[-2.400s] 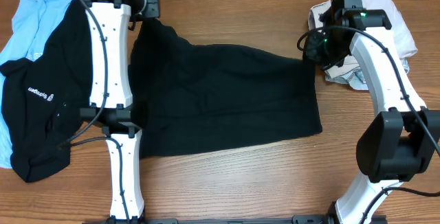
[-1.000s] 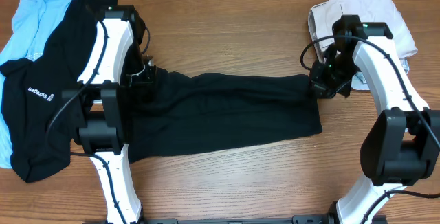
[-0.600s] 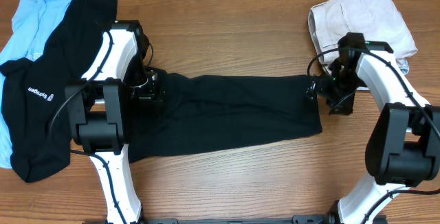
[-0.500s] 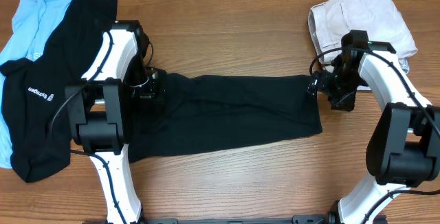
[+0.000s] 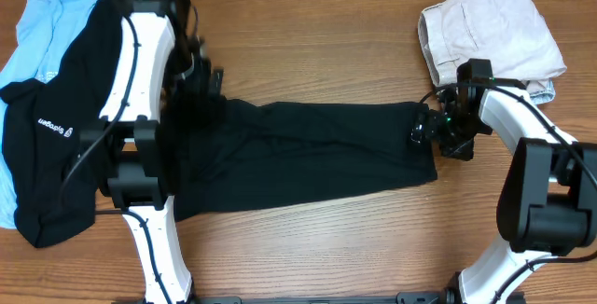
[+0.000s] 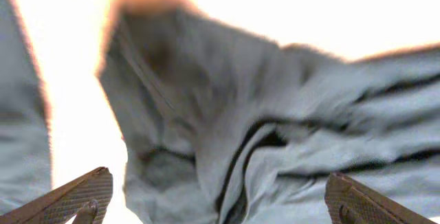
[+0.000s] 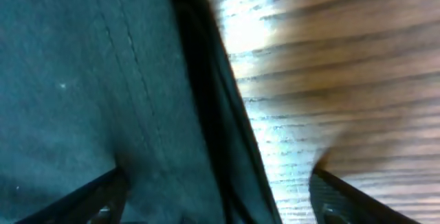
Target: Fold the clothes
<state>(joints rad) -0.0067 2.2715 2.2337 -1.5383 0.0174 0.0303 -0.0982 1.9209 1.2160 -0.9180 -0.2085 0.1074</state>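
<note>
Centrally, black T-shirt (image 5: 308, 155) on table (image 5: 308, 248).

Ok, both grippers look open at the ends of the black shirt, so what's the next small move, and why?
Probably lower the right gripper and close it on the right edge of the black shirt. The shirt lies as a long band, not yet folded crosswise, and that gripper's open jaws straddle the edge. The left gripper is open, holding nothing.

Left arm (image 5: 138, 62) stretched far forward, jaws wide apart, right arm (image 5: 504, 110) bent inward, jaws apart
</note>
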